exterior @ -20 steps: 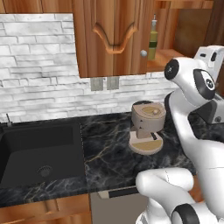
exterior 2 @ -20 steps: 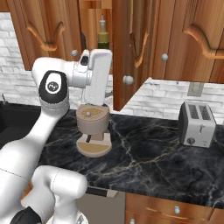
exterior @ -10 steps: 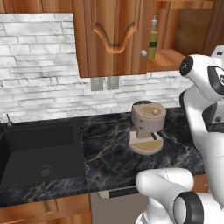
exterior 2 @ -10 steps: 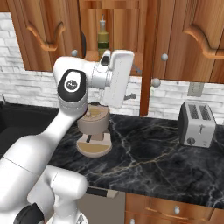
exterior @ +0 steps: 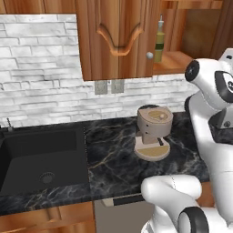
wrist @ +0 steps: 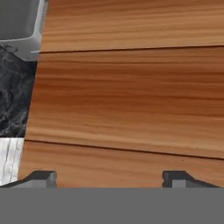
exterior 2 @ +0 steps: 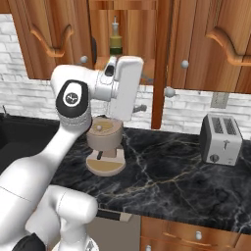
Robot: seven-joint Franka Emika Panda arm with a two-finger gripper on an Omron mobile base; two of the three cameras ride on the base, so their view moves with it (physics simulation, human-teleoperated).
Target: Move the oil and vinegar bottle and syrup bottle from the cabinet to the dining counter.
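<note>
The oil and vinegar bottle, slim with yellow-green liquid, stands upright on the shelf of the open cabinet. In the right base view my arm's white hand hangs just below and right of the bottle, near the edge-on open door. My gripper is open, its fingertips wide apart with nothing between them, facing a reddish-brown wood panel close up. The syrup bottle and the dining counter are out of view.
A tan coffee machine stands on the black marble sink counter under the cabinet. The dark sink lies to the left. A silver toaster sits at the right, against the white brick wall.
The arm has swung right: its hand moved from in front of the open shelf toward the open door's edge. The jaws stayed open, and the bottle has not moved.
</note>
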